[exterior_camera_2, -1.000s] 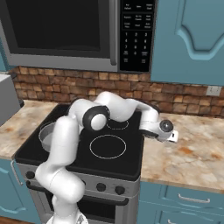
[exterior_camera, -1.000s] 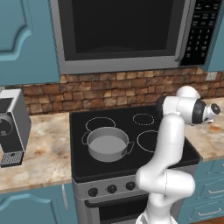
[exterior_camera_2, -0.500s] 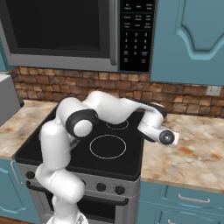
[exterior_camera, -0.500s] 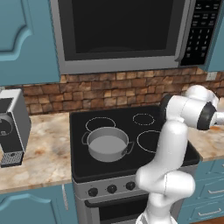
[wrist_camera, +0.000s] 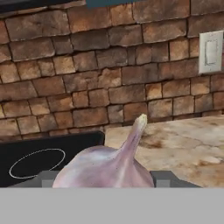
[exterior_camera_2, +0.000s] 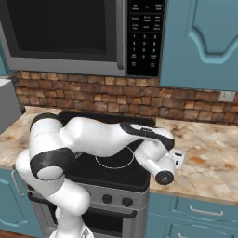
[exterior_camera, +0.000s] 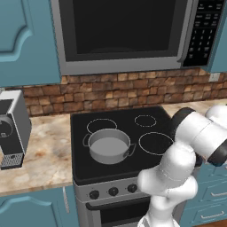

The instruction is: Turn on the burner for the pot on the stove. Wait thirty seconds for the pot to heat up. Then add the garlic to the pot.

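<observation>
Brick [wrist_camera: 109, 78] lines the wall behind a marble table [exterior_camera_2: 209, 153], with a microwave [exterior_camera: 128, 31] and blue cabinets [exterior_camera_2: 204, 42] hung above. Set into the table is the stove [exterior_camera: 119, 146], its black glass top marked with white rings and a row of black knobs [exterior_camera: 113, 191] on the silver front. On the front left ring sits the pot [exterior_camera: 108, 146], upright, two loop handles at its sides, nothing visible inside it. A coffee machine [exterior_camera: 11, 128] stands on the table well to the left of the stove.

From the right base view, the arm reaches across the stove top to its right edge, and the hand hangs just over the table beside the stove.

Seen from the hand, the garlic [wrist_camera: 107, 168] fills the space between the two dark fingertips [wrist_camera: 50, 178] of the claw [wrist_camera: 105, 179], one tip showing on each side of the bulb. Its pointed stem tilts up and to the right. The claw stands wide apart around the bulb; whether the tips press on it cannot be told. Behind the garlic lie the marble table, a corner of the stove with one ring, and a wall switch [wrist_camera: 211, 51] on the brick.
</observation>
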Robot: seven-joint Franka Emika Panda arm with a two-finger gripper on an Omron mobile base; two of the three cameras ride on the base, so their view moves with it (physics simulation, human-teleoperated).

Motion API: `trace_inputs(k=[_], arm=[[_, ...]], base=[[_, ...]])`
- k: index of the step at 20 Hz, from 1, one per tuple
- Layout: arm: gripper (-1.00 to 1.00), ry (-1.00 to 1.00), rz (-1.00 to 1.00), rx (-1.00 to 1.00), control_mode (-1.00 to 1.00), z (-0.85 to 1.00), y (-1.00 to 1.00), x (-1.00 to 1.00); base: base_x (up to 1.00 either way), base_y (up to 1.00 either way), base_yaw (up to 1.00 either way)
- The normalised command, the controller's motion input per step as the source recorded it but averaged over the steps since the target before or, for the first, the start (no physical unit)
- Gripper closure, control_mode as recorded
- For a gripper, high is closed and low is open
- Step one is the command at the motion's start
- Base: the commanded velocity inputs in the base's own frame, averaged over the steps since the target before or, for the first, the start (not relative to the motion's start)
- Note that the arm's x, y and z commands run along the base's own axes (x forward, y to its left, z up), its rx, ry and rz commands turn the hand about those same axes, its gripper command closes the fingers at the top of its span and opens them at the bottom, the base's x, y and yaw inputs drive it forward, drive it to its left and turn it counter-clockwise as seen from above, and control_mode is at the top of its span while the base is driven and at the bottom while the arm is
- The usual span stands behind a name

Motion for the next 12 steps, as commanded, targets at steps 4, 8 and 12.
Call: trace_inputs(k=[4, 8, 12], arm=[[1.00, 0.18, -0.07, -0.13, -1.00, 1.00, 0.67, -0.75], [1.00, 0.28, -0.07, -0.13, -1.00, 0.80, 0.73, -0.53], [1.00, 0.18, -0.09, -0.09, -1.00, 0.75, 0.47, -0.38]], base=[[0.00, 0.00, 0.00], [0.00, 0.00, 0.00], [0.00, 0.00, 0.00]])
